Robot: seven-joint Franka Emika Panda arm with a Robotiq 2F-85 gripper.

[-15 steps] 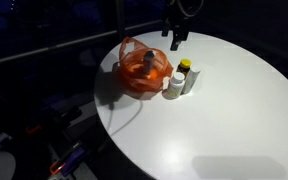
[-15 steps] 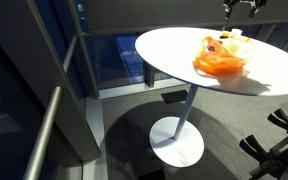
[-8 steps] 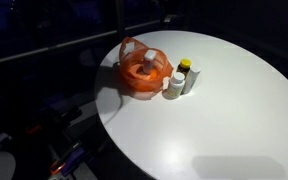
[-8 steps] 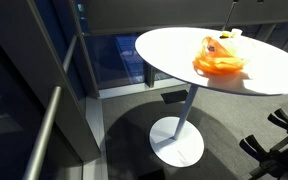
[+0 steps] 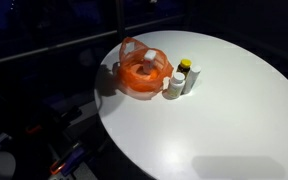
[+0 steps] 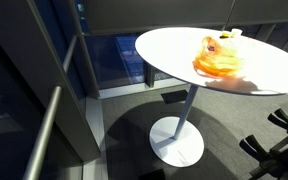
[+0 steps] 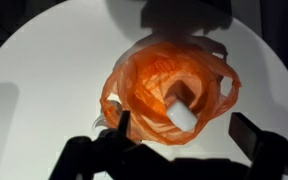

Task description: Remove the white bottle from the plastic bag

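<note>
An orange plastic bag [image 5: 137, 78] lies open on the round white table [image 5: 224, 120] and also shows in an exterior view [image 6: 219, 60]. A white bottle [image 5: 146, 66] lies inside the bag. In the wrist view the bag [image 7: 149, 85] is straight below me, with the white bottle [image 7: 180, 112] lying tilted in its mouth. My gripper [image 7: 187, 135] is open, its two dark fingers spread wide on either side of the bag and well above it. The gripper is out of both exterior views.
Three small bottles stand on the table right beside the bag: two white ones [image 5: 174, 86] and a yellow-capped one [image 5: 185, 73]. The table stands on one white pedestal [image 6: 179, 140]. The surroundings are dark, with a railing [image 5: 44, 50] behind the table.
The gripper, seen above the bag one second ago, has risen out of the top of both exterior views. The bag and bottles have not moved.
</note>
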